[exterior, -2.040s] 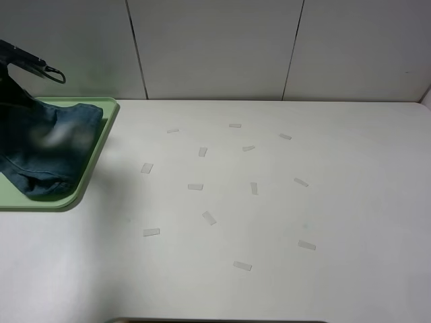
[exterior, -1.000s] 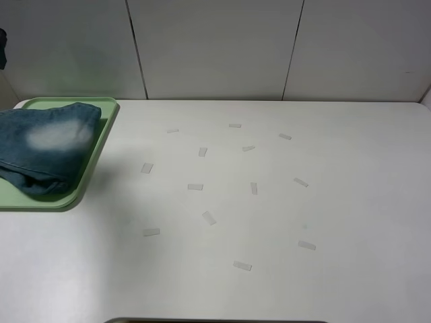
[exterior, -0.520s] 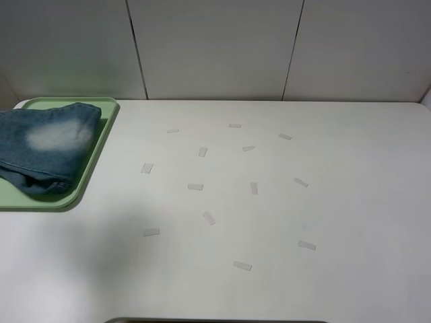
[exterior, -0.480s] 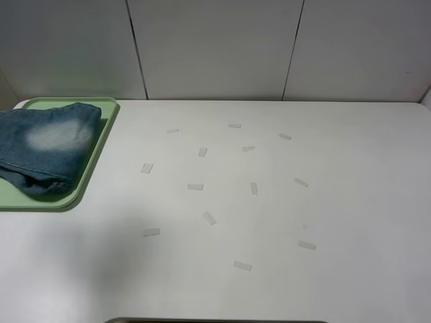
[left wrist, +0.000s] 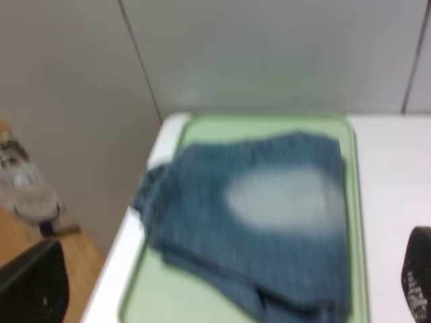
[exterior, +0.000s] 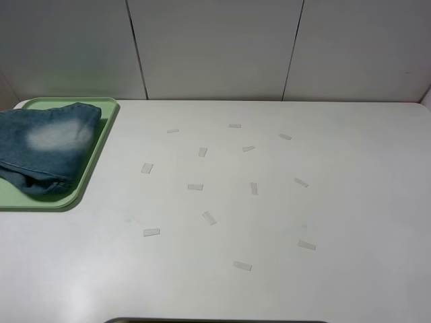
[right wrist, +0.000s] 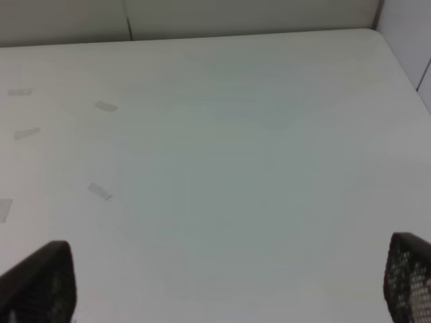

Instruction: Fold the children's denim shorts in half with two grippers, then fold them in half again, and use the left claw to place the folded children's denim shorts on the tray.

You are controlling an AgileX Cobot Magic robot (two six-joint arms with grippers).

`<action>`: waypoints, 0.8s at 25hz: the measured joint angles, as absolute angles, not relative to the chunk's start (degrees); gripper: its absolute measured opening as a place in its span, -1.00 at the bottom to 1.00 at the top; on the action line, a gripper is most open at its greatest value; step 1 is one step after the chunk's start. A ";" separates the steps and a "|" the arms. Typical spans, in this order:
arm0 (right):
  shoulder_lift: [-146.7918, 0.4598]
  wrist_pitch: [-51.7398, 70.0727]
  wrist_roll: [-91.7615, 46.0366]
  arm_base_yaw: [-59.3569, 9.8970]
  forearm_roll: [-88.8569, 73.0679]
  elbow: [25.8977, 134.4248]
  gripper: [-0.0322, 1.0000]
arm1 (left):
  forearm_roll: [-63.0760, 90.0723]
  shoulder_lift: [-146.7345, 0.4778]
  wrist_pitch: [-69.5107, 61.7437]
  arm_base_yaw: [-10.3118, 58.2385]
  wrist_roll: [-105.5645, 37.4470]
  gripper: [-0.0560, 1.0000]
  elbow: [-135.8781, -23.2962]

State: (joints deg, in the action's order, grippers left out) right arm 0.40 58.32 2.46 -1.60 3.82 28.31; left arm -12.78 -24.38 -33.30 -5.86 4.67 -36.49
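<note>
With both grippers released, left gripper [left wrist: 222, 296] and right gripper [right wrist: 222, 289] jaws spread, I see the folded denim shorts [exterior: 46, 147] on the tray [exterior: 101, 145] at the table [exterior: 269, 289] corner, overhanging its outer edge.

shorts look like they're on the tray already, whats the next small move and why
Probably none beyond parking both arms. The folded blue denim shorts lie on the pale green plastic tray, one corner hanging over its rim in the left wrist view. Left pincer and right pincer are open, holding nothing.
</note>
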 joint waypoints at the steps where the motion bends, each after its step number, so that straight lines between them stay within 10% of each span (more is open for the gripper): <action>1: 0.40 58.32 2.46 -1.60 3.82 28.31 0.41 | -12.16 -22.32 -35.94 -5.86 4.40 0.98 -36.21; 20: 0.40 58.32 2.46 -1.60 3.82 28.31 0.41 | -0.53 0.31 -53.94 -2.74 -0.33 0.99 -30.89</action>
